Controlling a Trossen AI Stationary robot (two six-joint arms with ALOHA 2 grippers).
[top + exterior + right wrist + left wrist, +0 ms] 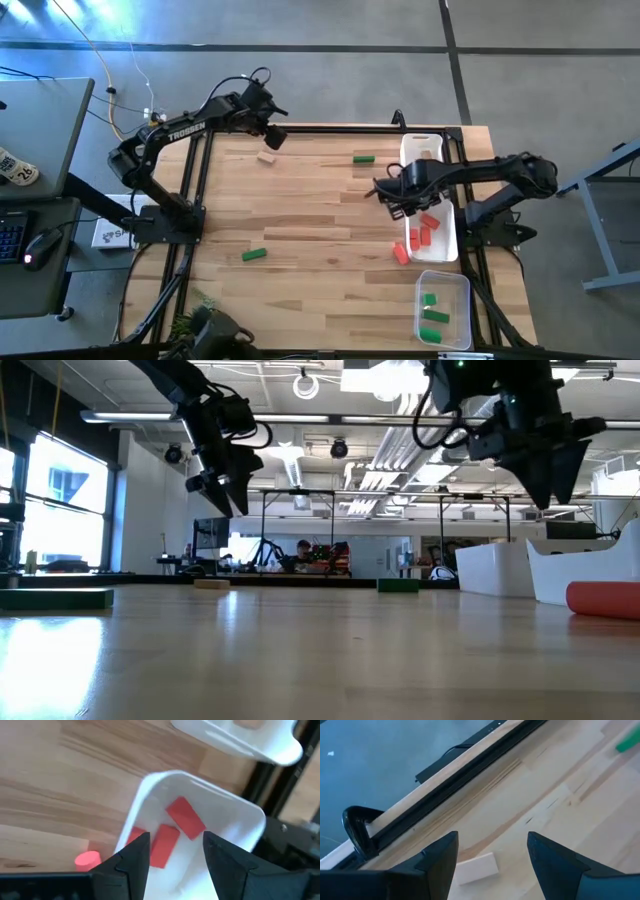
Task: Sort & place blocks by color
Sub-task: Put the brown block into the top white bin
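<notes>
A tan block (266,156) (476,868) lies flat on the table near its far left edge. My left gripper (272,137) (492,850) hangs open just above and beyond it, touching nothing. Above the far end of a white tray (450,238) (150,781) at the right, my right gripper (400,200) (175,845) stands open, with nothing between its fingers. Several red blocks (428,225) (185,817) lie in that tray. One red block (401,252) (87,860) lies on the table beside it. Two green blocks (363,158) (254,255) lie loose on the table.
A clear tray (462,290) with green blocks (434,312) stands at the near right corner. A second white tray (422,146) (240,742) sits at the far right. A black frame rail (445,785) runs along the table's far edge, close behind my left gripper.
</notes>
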